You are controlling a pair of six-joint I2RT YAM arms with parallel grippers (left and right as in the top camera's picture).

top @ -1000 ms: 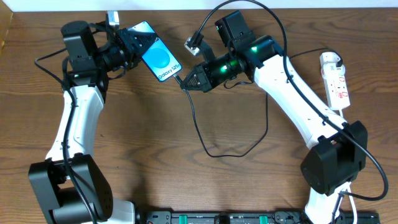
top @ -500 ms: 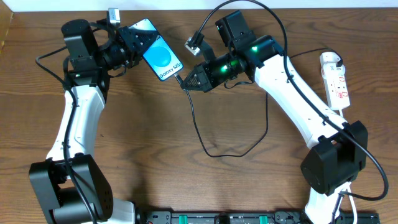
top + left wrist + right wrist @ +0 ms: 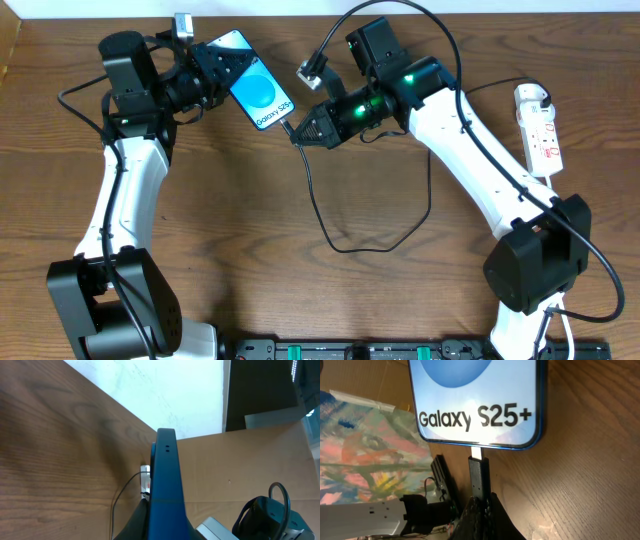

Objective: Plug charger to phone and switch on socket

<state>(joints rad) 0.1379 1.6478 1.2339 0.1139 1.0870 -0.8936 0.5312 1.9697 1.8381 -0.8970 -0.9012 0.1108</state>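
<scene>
Right wrist: my right fingers (image 3: 501, 521) clamp the charger (image 3: 479, 477), metal tip showing at the phone (image 3: 475, 400) port, seemingly not seated. My left fingers (image 3: 212, 68) grip the phone; the socket (image 3: 538, 128) waits untouched.

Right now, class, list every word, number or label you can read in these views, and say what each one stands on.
"Galaxy S25+": on the lit screen of the phone.
Red markings on the white power strip: too small to read.
No other text is legible in any view.
</scene>
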